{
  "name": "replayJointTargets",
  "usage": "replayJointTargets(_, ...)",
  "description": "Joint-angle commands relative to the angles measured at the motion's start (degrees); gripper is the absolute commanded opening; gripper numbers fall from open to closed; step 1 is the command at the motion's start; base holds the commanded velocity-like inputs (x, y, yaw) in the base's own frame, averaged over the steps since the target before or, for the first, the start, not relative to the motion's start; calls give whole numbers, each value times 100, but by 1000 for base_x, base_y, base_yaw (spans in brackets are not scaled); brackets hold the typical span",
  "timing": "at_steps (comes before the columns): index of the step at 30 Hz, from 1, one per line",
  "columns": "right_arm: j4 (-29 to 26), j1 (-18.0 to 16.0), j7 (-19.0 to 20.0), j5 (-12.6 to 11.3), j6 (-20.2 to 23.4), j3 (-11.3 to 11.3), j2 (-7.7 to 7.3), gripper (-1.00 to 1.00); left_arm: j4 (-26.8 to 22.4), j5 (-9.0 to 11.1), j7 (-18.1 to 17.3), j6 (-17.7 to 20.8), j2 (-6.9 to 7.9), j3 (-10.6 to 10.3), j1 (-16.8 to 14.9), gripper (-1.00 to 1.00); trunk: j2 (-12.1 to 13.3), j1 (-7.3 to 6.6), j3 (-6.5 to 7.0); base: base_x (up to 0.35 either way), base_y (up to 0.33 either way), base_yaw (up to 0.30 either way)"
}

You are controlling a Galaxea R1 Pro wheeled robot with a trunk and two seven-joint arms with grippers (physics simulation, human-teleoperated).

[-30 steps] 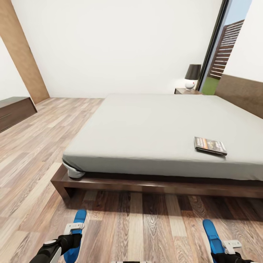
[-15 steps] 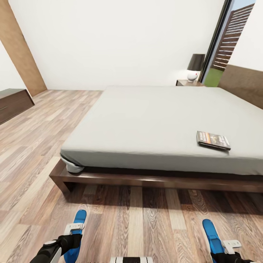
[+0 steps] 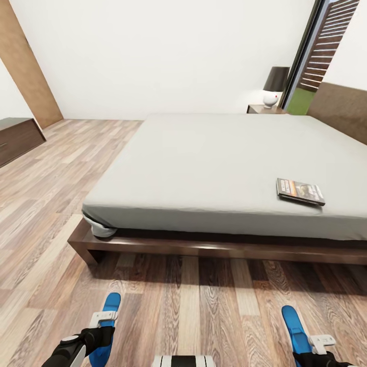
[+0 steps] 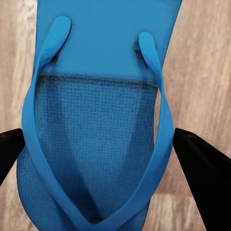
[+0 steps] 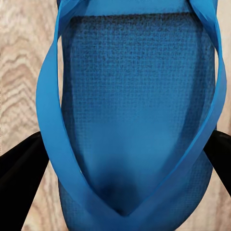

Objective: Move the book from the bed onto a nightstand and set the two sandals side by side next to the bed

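Note:
A blue sandal point(image 3: 108, 312) is held low over the floor with my left gripper point(image 3: 103, 319) shut on it. In the left wrist view the black fingers point(image 4: 201, 166) press that sandal point(image 4: 96, 125) at both edges. My right gripper point(image 3: 320, 342) is shut on the other blue sandal point(image 3: 294, 326); its strap and sole point(image 5: 134, 110) show close up in the right wrist view. The bed point(image 3: 214, 163) lies ahead, with the book point(image 3: 299, 191) flat near its front right edge. The nightstand point(image 3: 265, 108) stands at the far side by the window.
A lamp point(image 3: 275, 86) with a dark shade sits on the nightstand. A low dark-brown drawer cabinet point(image 3: 18, 138) stands at the left wall. The bed's dark wooden base point(image 3: 204, 247) runs across in front of me, with wood-plank floor point(image 3: 193, 300) between it and the sandals.
The whole head view has shifted, so the camera moved; the bed and book sit slightly higher in the picture. Both sandals stay held in the same places.

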Motion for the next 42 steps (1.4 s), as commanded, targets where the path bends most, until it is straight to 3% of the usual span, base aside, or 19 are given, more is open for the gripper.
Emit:
replayJointTargets(1,7,-4,18,-58,-18,46,-4,-100,-9,56,11,30,6,-19,-1,-100,-2,-1,-4,0,0,0)
replayJointTargets(16,7,-4,18,-58,-29,46,0,-100,-7,57,7,30,6,-12,-1,-100,-2,-1,-4,181,0,0)
replayJointTargets(26,7,-4,17,-58,-26,46,-1,-100,-6,57,5,30,13,-11,-1,-100,-2,-1,-4,23,0,0)
replayJointTargets(42,7,-4,14,-58,-31,46,2,-100,-6,57,6,30,14,-11,-1,-100,-23,40,-359,0,0,0)
